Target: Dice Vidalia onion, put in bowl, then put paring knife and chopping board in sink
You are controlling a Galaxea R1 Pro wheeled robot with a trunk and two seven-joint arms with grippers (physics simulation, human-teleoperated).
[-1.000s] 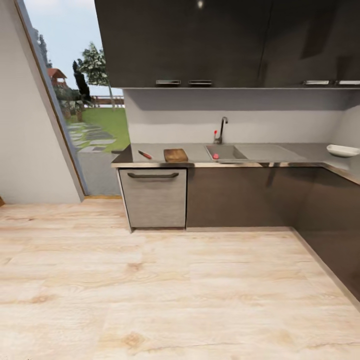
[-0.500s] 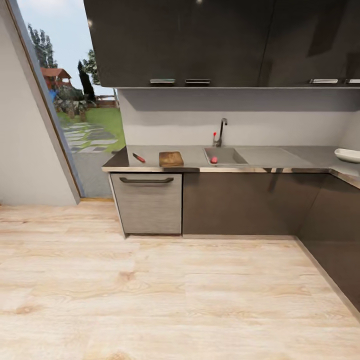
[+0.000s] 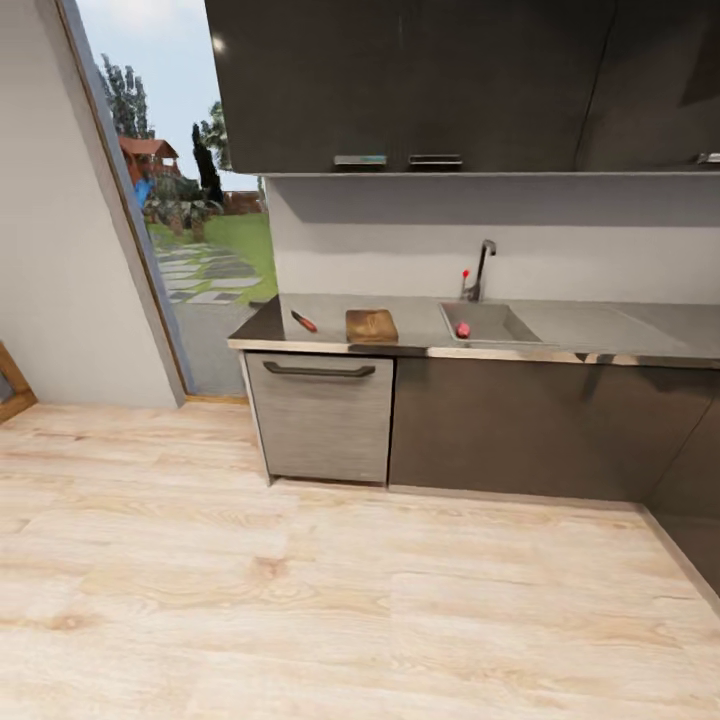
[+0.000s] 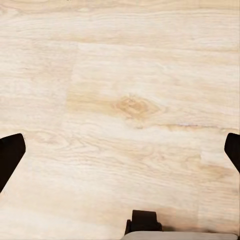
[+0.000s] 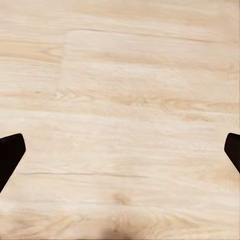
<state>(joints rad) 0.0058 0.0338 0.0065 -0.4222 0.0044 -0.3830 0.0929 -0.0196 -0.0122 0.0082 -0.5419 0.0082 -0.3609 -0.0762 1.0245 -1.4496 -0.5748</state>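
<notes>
Both end effectors (image 4: pixel 120 150) (image 5: pixel 120 150) splayed wide above floor (image 5: pixel 125 90).

Head camera: I look from out on the wooden floor (image 3: pixel 330 600), well back from the counter, forward and slightly down; the countertop (image 3: pixel 600 330) with its sink (image 3: pixel 487 322) runs across mid-frame, a garden doorway at the left.
Left wrist camera: I face straight down at pale floor planks (image 4: pixel 125 100), fairly close; dark fingertips (image 4: pixel 10 157) sit at both side edges.
Right wrist camera: same downward aim at planks (image 5: pixel 125 115); fingertips (image 5: pixel 10 152) at both sides.
Shared ground: all three views share only the wooden floor.
</notes>
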